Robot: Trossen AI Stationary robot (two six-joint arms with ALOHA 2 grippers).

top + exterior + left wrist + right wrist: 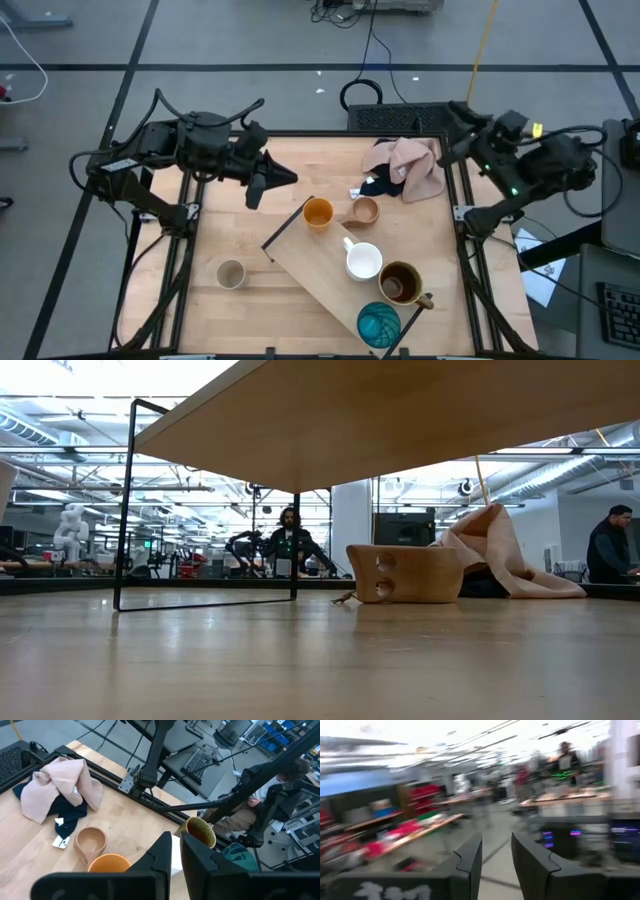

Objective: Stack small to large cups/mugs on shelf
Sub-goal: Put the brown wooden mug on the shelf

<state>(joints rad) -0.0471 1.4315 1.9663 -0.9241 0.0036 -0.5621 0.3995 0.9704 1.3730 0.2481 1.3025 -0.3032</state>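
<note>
On the long light-wood shelf board, lying diagonally mid-table, stand the orange cup, white handled mug, dark brown handled mug and teal glazed cup. Nothing is nested yet. The beige-grey cup sits at eight o'clock and the tan handled cup at one o'clock, both off the shelf. The left gripper hovers at eleven o'clock, jaws narrow and empty; the right gripper is moving at two o'clock, jaws slightly parted.

My high camera looks straight down on the whole table, with the shelf running from centre toward five o'clock. My low camera sits at tabletop height beneath that shelf, facing the tan handled cup and pink cloth. The left wrist camera looks down across that same cup and cloth. The right wrist camera faces the room.
</note>
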